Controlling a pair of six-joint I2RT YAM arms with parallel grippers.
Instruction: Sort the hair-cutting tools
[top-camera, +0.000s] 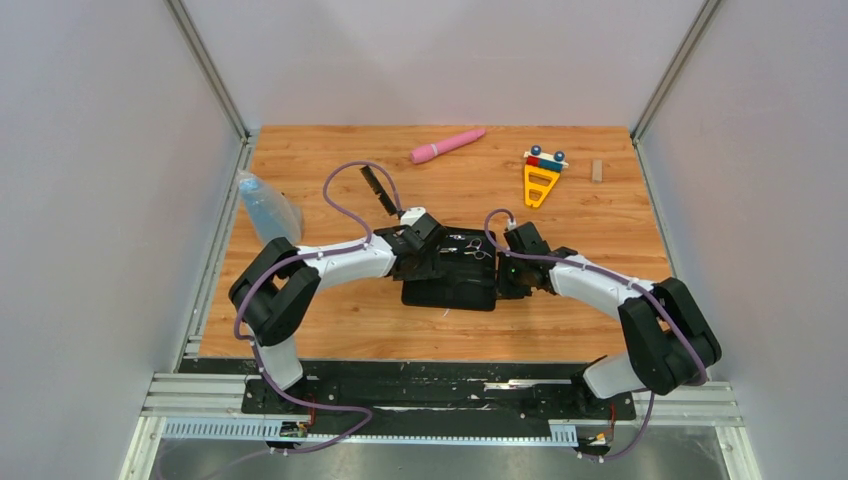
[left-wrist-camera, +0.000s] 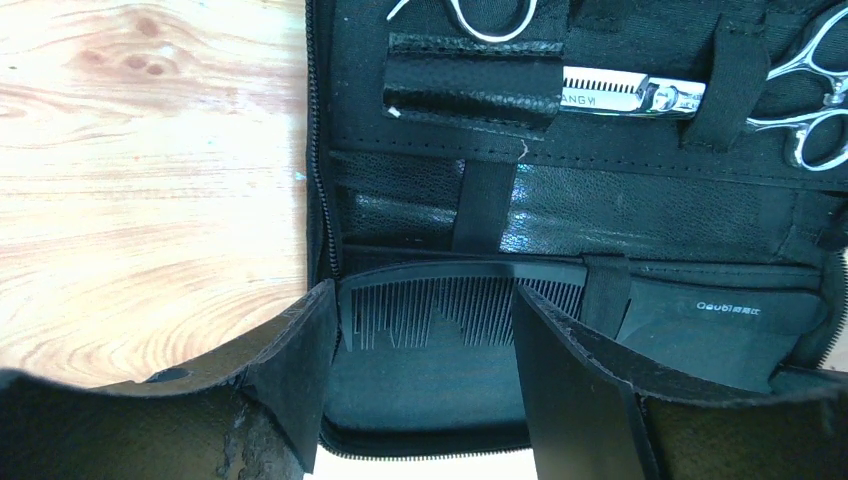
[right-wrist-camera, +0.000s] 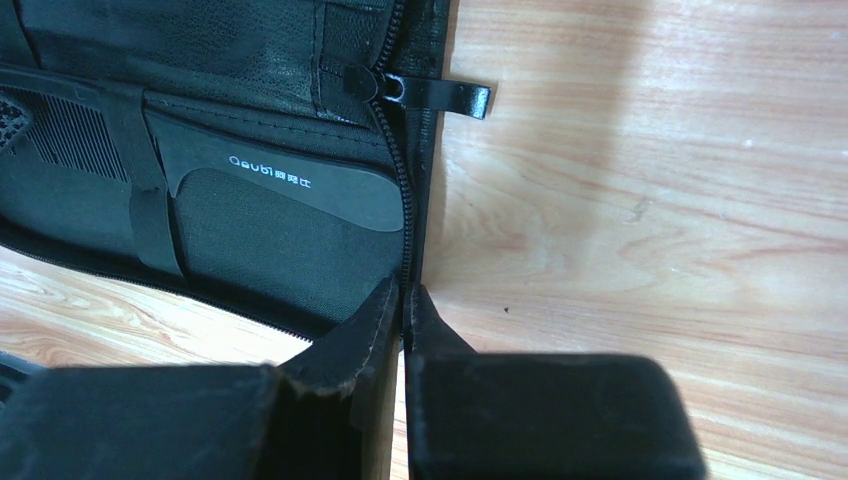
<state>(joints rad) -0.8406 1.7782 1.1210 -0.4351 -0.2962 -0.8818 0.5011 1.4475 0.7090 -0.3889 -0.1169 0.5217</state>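
Your left pincer (left-wrist-camera: 422, 297) stands spread, the comb (left-wrist-camera: 450, 315) lying between its fingertips inside the case (left-wrist-camera: 600, 210); your right pincer (right-wrist-camera: 405, 295) is pressed together at the case's zipper edge.

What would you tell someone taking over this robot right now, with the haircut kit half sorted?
Left claw: open, straddling the handled comb tucked in the case.
Right claw: shut, seemingly pinching the case's zip edge.
Done: both scissors strapped in the case, handled comb in.
To do: the other comb lies on the table beyond the case; pack it.
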